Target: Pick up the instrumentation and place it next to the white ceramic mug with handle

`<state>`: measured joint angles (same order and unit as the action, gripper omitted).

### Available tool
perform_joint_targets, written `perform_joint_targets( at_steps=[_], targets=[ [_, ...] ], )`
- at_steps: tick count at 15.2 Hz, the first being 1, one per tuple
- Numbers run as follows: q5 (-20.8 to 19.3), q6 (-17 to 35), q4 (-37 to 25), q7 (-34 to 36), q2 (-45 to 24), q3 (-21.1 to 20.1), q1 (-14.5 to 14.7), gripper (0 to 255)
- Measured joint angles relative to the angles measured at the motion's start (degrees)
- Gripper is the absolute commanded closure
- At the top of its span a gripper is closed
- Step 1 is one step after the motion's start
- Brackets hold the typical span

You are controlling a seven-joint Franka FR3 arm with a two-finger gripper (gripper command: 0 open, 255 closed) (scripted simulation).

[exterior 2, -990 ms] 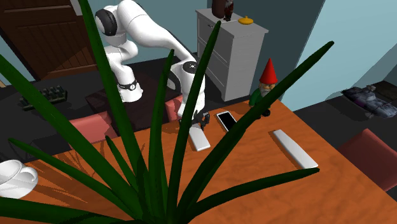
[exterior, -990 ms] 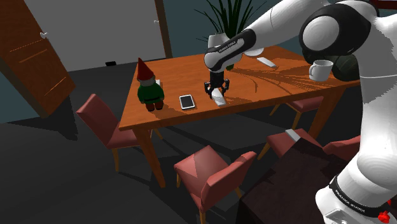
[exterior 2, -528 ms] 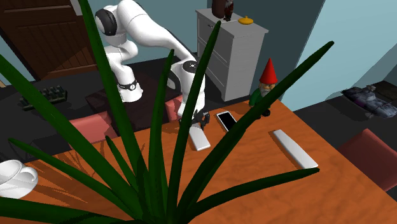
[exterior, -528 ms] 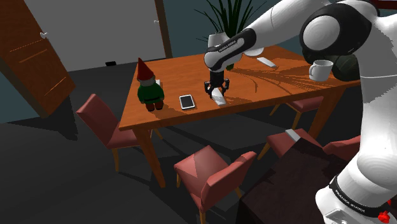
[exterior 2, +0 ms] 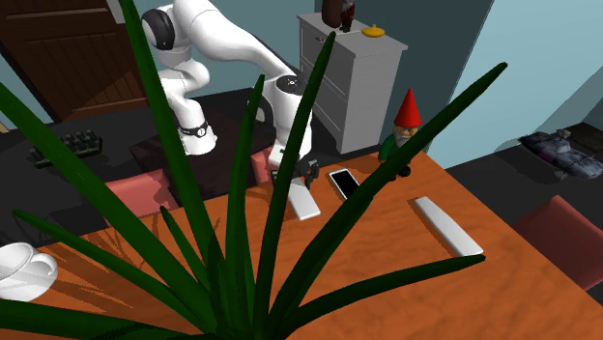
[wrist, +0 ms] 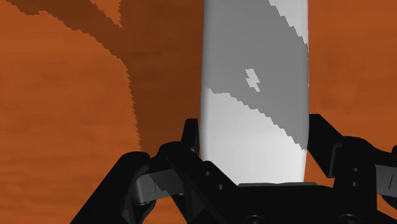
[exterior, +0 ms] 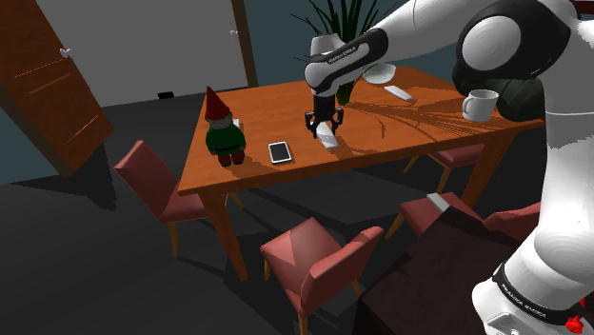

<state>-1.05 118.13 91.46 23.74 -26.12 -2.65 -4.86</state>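
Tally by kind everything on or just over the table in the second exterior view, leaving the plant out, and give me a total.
White slab: 2, one clasped in the end effector, one lying free
Gnome: 1
Phone: 1
White mug: 1
Total: 5

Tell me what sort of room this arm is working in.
Probably a home dining room: a wooden table, over which the gripper holds the white bar, has red chairs around it, and a grey chest of drawers stands nearby.
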Motion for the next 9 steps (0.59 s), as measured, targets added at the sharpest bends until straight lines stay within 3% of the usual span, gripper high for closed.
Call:
perform_joint_targets(
  at_steps=[9],
  targets=[
    [0.11,-5.81,-3.75,-0.02,2.08,-0.07,0.01,255]
  ],
)
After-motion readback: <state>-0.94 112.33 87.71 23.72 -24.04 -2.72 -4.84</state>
